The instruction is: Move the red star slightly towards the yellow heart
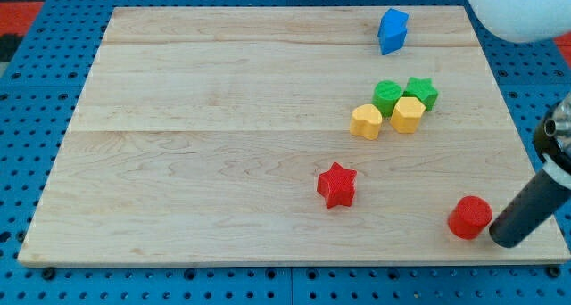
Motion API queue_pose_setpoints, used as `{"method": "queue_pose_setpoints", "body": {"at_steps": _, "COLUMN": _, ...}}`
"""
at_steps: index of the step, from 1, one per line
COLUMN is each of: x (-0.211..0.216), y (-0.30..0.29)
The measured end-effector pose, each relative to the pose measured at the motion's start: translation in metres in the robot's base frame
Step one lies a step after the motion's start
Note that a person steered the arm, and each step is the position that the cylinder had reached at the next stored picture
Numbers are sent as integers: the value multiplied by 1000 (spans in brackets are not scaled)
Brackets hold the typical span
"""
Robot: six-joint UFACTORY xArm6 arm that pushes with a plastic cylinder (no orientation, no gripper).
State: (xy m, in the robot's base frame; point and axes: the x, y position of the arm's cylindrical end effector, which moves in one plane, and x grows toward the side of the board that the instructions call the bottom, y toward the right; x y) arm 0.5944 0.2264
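Red star [336,184] sits alone on the wooden counter [196,162], below and to the view's left of the yellow heart [365,121], clearly apart from it. That heart is bunched with a yellow block [407,114], a green block [387,96] and a green star [421,93], and a blue block [392,30] stands near the view's top. My tip [504,240], a plain rod with nothing to open or close, is at the view's bottom right, just beside a red cylinder [469,218], well away from the star.
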Motion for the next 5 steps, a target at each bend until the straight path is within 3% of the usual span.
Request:
{"method": "queue_pose_setpoints", "body": {"at_steps": 2, "x": 24, "y": -11}}
{"method": "queue_pose_setpoints", "body": {"at_steps": 4, "x": -4, "y": -26}}
{"method": "queue_pose_setpoints", "body": {"at_steps": 5, "x": 12, "y": -61}}
